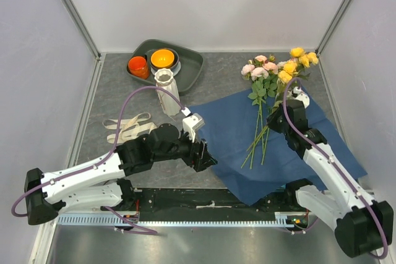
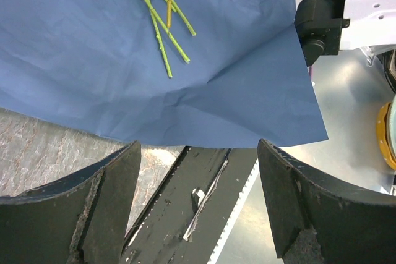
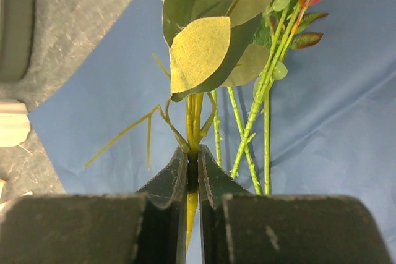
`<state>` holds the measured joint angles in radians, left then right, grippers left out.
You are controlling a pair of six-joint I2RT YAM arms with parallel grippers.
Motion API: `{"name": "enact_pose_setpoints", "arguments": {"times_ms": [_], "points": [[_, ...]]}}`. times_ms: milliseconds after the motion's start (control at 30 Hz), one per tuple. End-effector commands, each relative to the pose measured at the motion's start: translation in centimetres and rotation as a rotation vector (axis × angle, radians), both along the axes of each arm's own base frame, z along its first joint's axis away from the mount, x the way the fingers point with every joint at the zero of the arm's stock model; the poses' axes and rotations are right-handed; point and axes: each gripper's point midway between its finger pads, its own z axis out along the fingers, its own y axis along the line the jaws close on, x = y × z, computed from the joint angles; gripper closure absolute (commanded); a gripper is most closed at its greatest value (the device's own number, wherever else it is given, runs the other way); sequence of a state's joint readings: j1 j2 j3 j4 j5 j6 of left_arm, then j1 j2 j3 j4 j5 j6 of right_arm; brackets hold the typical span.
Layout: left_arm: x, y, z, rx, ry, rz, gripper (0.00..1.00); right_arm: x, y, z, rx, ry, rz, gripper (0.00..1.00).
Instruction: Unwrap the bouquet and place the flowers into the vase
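Right gripper (image 3: pixel 193 160): jaws pinched nearly together on one yellow-green stem (image 3: pixel 193 115) of the long-stemmed pink and yellow artificial flowers (image 1: pixel 267 100). Left gripper (image 2: pixel 198 148): spread wide, holding nothing, over the near edge of the blue wrapping paper (image 1: pixel 223 134). You can count the unwrapping done: the paper lies flat on the grey table (image 1: pixel 111 97), with the cream printed ribbon (image 1: pixel 128 128) loose at left. Left to do: every flower. The white ribbed ceramic vase (image 1: pixel 167 93) stands upright further back with no stems in it.

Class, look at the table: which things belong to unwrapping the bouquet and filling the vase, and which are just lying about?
Belongs to the job:
- flowers
- vase
- blue paper
- ribbon
- right claw, closed on one stem

Just lying about:
- grey tray
- orange bowl
- orange cup
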<state>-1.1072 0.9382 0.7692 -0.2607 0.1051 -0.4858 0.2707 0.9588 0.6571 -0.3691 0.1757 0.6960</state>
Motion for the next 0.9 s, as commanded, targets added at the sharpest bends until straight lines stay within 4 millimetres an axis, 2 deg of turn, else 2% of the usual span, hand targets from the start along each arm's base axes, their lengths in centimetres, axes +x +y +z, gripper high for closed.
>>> {"name": "enact_pose_setpoints", "arguments": {"times_ms": [0,33,100,133,167,200,233,267,300,333,367,500,667,733,867], "points": [[0.8,-0.3,3.0,-0.056,-0.043,0.026,0.17,0.6,-1.1,3.5,-0.027,-0.112,-0.028,1.0],[0.9,-0.2,3.8,-0.071,-0.047,0.032,0.16,0.6,-1.0,3.8,-0.064,-0.128,0.018,1.0],[0.7,-0.3,4.7,-0.101,-0.028,0.016,0.12,0.5,0.6,5.4,-0.044,-0.202,0.134,1.0],[1.3,-0.2,5.7,-0.129,-0.022,0.024,0.11,0.4,1.4,6.1,-0.064,-0.246,0.221,1.0],[1.4,-0.2,6.1,-0.148,-0.005,0.015,0.1,-0.5,3.6,7.6,-0.01,-0.308,0.353,1.0],[0.7,-0.5,6.7,-0.181,0.045,-0.041,0.09,-0.9,5.0,8.8,0.017,-0.371,0.437,1.0],[2.0,0.0,7.2,-0.208,0.067,-0.018,0.09,-1.4,5.9,9.8,0.041,-0.41,0.498,1.0],[2.4,-0.3,7.9,-0.251,0.077,-0.034,0.09,-2.0,6.8,10.7,0.061,-0.447,0.555,1.0],[1.8,-0.3,8.6,-0.294,0.124,-0.083,0.09,-3.2,8.5,12.0,0.114,-0.487,0.665,1.0],[2.9,0.1,8.5,-0.316,0.139,-0.062,0.09,-3.8,9.3,12.5,0.139,-0.5,0.711,1.0],[3.3,-0.2,9.3,-0.361,0.127,-0.076,0.09,-4.5,10.0,13.1,0.178,-0.506,0.751,1.0],[3.8,-1.3,10.5,-0.432,0.182,-0.131,0.14,-7.3,13.2,15.3,0.297,-0.549,0.917,1.0],[4.6,-2.4,11.9,-0.505,0.187,-0.144,0.22,-10.4,15.2,17.7,0.389,-0.629,1.021,1.0],[5.0,-2.8,12.2,-0.521,0.197,-0.142,0.22,-11.3,15.8,17.9,0.413,-0.632,1.041,1.0],[5.5,-3.2,13.0,-0.55,0.193,-0.144,0.14,-11.8,16.6,17.5,0.409,-0.618,1.065,1.0]]}}
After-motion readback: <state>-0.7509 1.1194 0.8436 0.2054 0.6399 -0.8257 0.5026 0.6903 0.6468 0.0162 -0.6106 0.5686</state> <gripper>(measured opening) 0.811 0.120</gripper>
